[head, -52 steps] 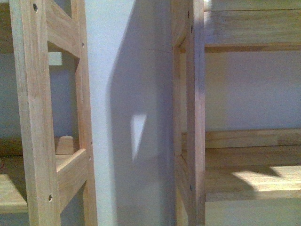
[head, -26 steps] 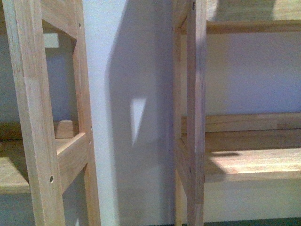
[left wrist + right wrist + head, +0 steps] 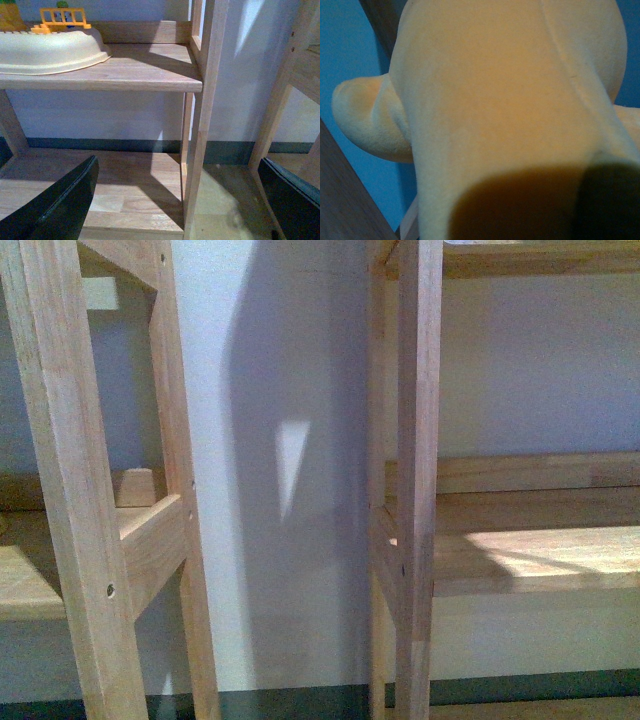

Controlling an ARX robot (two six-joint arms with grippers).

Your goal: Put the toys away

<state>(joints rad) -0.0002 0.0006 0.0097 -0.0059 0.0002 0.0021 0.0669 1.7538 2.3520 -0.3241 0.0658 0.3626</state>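
Note:
The yellow-orange plush toy (image 3: pixel 505 100) fills the right wrist view, with one stubby limb (image 3: pixel 365 117) sticking out to the side. My right gripper (image 3: pixel 520 210) is shut on the plush toy, and its jaws are mostly hidden behind the plush. My left gripper (image 3: pixel 182 200) is open and empty, with both dark fingers (image 3: pixel 60 205) low over the bottom boards of a wooden shelf unit (image 3: pixel 125 75). Neither arm nor the toy shows in the front view.
Two wooden shelf units (image 3: pixel 80 490) (image 3: pixel 410 490) stand against a white wall with a gap between them. A cream tub (image 3: pixel 50 47) with an orange toy fence (image 3: pixel 62 20) sits on a shelf. The right unit's sunlit shelf board (image 3: pixel 540 550) is bare.
In the front view the shelves have slid upward in the picture, and the dark skirting and a low shelf board now show at the bottom, so the camera has moved down.

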